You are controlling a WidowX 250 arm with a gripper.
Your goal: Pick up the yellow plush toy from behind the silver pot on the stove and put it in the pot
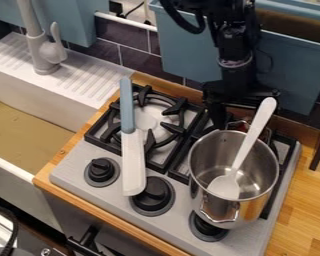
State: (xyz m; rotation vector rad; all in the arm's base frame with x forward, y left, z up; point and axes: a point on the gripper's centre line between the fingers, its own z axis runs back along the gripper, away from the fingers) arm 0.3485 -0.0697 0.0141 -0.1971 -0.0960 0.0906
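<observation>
Pot [251,211]: sits at right on stove [76,170], props spoon [257,122] slantwise against far rim, close to gripper [235,117]. Can't tell whether spread, pressed together or pinching.

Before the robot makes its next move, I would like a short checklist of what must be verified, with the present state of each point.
1. Steel pot upright: ok.
2. Bowl of the white spoon inside the pot: ok.
3. Blue-handled knife apart from the pot: ok.
4. Burner beside the pot free: not ok, the knife lies across it.
5. Gripper clear of pot and spoon: cannot tell, it hangs close behind them.
</observation>
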